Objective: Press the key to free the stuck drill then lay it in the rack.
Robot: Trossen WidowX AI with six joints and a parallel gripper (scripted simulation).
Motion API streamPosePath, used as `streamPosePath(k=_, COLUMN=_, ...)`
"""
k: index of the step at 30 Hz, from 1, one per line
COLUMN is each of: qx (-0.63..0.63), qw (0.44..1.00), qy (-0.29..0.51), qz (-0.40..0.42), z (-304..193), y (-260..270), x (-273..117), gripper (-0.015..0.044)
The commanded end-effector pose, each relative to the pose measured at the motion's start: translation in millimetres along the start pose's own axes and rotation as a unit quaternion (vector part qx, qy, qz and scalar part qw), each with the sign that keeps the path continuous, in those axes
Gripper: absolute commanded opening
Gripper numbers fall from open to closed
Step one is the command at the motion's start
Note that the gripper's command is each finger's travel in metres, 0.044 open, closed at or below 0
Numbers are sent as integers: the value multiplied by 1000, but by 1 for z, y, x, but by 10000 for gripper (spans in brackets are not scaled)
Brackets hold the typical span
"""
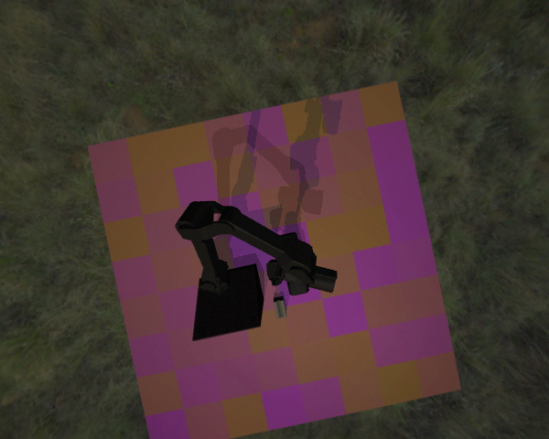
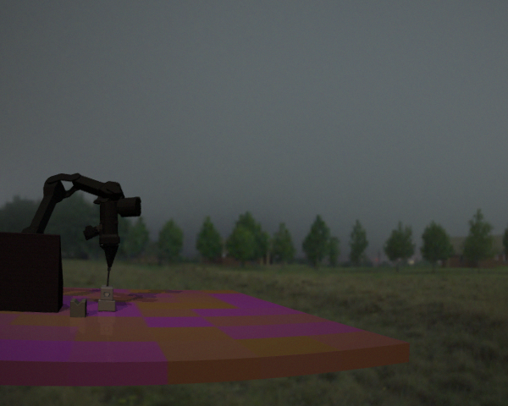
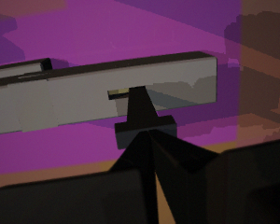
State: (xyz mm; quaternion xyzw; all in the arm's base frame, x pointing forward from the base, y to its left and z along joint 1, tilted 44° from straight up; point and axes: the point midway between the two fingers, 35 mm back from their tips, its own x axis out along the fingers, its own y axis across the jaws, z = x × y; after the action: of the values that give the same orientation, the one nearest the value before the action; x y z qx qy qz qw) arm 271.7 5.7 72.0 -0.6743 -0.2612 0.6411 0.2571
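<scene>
My gripper [image 2: 109, 266] [image 3: 148, 139] is shut and empty, pointing straight down. Its tips meet the top of the dark T-shaped key [image 2: 107, 277] [image 3: 142, 108], apparently touching it. The key stands upright with its blade in the slot of a long grey holder [image 2: 107, 305] [image 3: 187, 78]. A yellowish sliver shows in the slot beside the blade. A small pale shape, perhaps the drill's end, shows in the holder's near face in the exterior view; the rest of the drill cannot be told apart. The grey V-notched rack [image 1: 280, 308] [image 2: 78, 309] stands beside the holder. The arm hides the holder in the top view.
The black base block [image 1: 230, 306] [image 2: 22, 271] stands on the arm's side, close to the rack. The patchwork table [image 1: 360, 349] [image 2: 262, 325] carries everything, with its edges well away from the holder. The arm's shadows fall across the holder and table.
</scene>
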Motion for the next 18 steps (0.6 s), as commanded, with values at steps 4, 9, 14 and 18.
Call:
streamPosePath(k=4, qx=6, qw=1000, qy=-24, qz=-7, z=9, y=-1, x=16, gripper=0)
streamPosePath(k=9, qx=6, qw=1000, qy=-24, qz=-7, z=10, y=-1, x=18, gripper=0)
streamPosePath(k=14, qx=6, qw=1000, qy=-24, qz=-7, z=10, y=-1, x=19, gripper=0)
streamPosePath(k=18, qx=6, qw=1000, qy=-24, qz=-7, z=10, y=-1, x=21, gripper=0)
